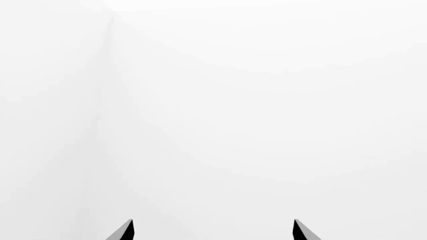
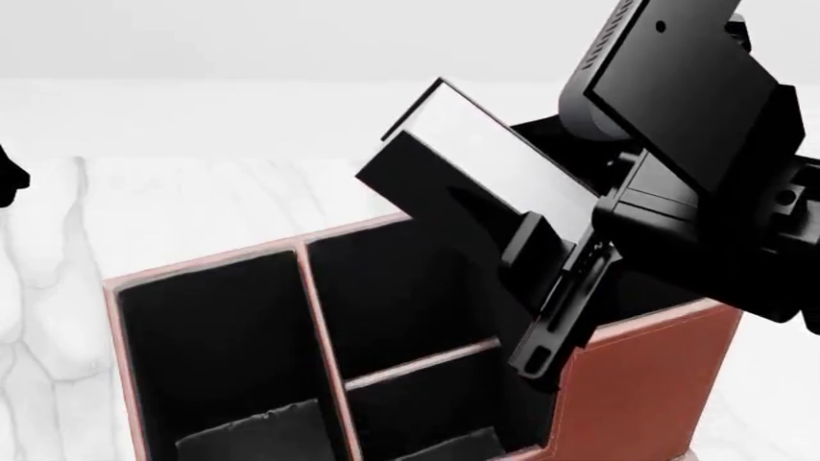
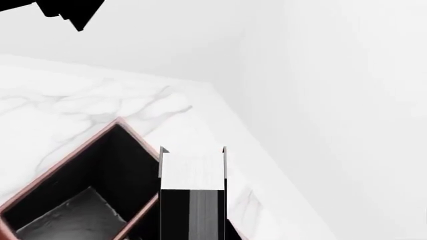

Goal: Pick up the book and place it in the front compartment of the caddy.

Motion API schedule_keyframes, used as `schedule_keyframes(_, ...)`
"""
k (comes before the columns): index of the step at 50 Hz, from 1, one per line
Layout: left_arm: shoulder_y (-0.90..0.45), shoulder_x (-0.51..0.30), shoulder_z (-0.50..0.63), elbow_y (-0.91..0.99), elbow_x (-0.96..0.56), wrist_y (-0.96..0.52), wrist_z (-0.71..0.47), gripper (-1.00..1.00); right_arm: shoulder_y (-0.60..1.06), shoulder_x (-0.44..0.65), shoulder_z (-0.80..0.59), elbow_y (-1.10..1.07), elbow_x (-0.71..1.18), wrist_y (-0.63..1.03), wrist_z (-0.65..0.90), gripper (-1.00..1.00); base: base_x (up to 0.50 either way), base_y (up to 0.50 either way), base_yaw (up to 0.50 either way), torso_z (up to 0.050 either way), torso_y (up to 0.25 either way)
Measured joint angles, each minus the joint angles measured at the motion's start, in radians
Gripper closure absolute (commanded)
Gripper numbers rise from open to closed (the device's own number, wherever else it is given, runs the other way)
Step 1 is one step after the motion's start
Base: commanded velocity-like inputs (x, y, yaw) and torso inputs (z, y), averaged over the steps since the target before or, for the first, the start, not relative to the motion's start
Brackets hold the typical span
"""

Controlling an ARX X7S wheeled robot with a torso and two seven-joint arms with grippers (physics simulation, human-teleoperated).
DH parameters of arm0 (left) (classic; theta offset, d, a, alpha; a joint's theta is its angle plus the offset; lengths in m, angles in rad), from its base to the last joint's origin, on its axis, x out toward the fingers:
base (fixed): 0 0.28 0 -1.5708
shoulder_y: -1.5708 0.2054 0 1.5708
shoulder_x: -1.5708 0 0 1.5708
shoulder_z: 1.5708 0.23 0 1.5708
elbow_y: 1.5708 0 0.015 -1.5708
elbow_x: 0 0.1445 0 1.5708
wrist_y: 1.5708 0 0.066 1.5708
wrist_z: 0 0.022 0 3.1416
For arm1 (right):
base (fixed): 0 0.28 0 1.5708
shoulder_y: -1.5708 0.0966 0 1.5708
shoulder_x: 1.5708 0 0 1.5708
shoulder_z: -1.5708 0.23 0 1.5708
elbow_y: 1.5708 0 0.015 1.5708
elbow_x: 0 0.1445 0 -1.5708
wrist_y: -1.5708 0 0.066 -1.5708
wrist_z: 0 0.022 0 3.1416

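The black book (image 2: 481,158), its white page edges facing up, hangs tilted in my right gripper (image 2: 548,288), which is shut on its lower end. It hovers over the reddish-brown caddy (image 2: 654,384), above the tall-walled front compartment (image 2: 410,288) behind the low cross divider. In the right wrist view the book (image 3: 192,200) juts out from the jaws past the caddy's rim (image 3: 137,135). My left gripper (image 1: 213,229) is open, holds nothing, and faces a blank white wall.
The caddy stands on a white marble table (image 2: 192,202) whose far edge (image 3: 227,100) meets a white wall. A long side cell (image 2: 218,346) and a shallower cell (image 2: 423,408) lie nearer me. A black part of the left arm (image 2: 8,178) shows at the left border.
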Motion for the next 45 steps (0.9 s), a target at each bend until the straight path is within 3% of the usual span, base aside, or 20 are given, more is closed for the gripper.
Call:
schedule_keyframes(22, -0.002, -0.005, 0.002, -0.003, -0.005, 0.002, -0.005, -1.0, 0.013, 0.002, -0.024, 0.022, -0.007, -0.017, 0.0, 1.0, 0.0, 0.0, 0.0, 0.0, 0.001)
schedule_keyframes(45, -0.002, -0.007, 0.011, -0.008, -0.005, 0.009, -0.009, -1.0, 0.33, -0.059, -0.376, 0.415, -0.171, -0.245, -0.294, 1.0, 0.0, 0.0, 0.0, 0.0, 0.001)
